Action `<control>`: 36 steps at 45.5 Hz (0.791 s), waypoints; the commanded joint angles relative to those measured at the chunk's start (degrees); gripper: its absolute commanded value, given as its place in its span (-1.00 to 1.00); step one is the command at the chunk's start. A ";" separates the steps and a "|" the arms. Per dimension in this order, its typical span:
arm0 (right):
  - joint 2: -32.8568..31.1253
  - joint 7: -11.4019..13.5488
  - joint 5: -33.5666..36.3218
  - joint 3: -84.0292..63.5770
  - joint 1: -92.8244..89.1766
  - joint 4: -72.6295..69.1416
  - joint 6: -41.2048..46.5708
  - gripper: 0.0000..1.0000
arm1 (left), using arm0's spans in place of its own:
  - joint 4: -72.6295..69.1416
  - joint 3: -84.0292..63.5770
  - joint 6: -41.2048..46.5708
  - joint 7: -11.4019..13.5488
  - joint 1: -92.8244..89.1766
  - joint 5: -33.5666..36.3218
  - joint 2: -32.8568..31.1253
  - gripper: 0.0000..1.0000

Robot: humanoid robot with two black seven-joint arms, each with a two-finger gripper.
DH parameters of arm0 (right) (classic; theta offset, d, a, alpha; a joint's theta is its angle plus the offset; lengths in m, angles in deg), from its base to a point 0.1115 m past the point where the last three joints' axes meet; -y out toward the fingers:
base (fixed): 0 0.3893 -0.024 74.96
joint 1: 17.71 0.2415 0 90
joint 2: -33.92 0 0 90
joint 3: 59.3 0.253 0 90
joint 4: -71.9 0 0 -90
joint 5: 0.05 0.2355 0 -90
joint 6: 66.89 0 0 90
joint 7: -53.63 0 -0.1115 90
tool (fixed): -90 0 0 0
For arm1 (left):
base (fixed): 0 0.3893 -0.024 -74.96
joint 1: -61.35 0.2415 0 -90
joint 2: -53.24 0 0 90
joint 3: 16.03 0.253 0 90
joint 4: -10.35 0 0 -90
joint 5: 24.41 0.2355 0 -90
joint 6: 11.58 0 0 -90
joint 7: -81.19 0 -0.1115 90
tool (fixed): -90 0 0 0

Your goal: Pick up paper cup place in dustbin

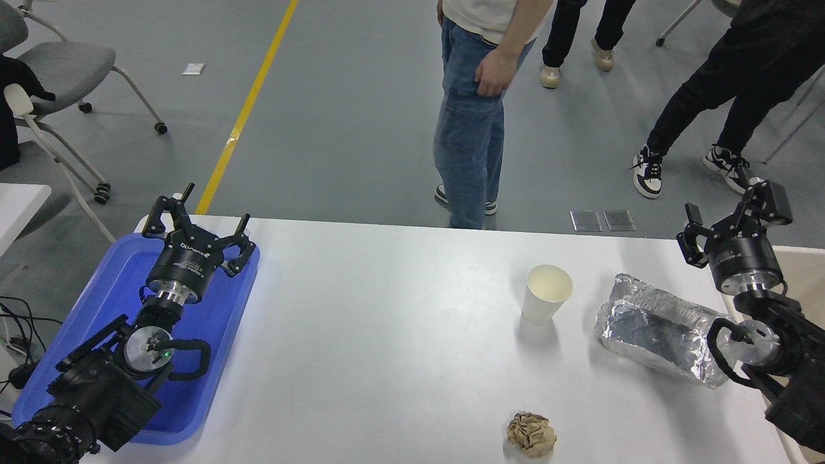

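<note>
The paper cup (546, 294) stands upright on the white table (387, 335), right of centre, white with a cream inside. My right gripper (729, 216) hovers open and holds nothing, over the table's far right corner, to the right of the cup and well apart from it. A strip of the beige dustbin (805, 274) shows at the right edge, behind the right arm; most of it is hidden. My left gripper (201, 224) is parked open over the blue tray (97, 303) at the lower left.
A crumpled silver foil bag (651, 332) lies between the cup and the right arm. A brownish paper ball (532, 435) sits near the table's front edge. A person in jeans (467, 129) stands at the far side, others further right. Chairs stand at the upper left.
</note>
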 commanded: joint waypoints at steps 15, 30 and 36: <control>0.02 0.00 0.00 -0.12 -0.41 0.11 0.16 1.00 | 0.00 0.06 0.00 0.01 0.00 0.00 0.00 1.00; 0.19 0.09 -0.08 -0.21 -1.12 -0.33 1.04 1.00 | 0.00 0.06 0.00 0.01 0.00 0.00 0.00 1.00; 0.28 0.00 -0.08 -0.30 -0.42 -0.33 0.69 1.00 | 0.00 -0.03 0.00 0.01 0.00 0.00 0.00 1.00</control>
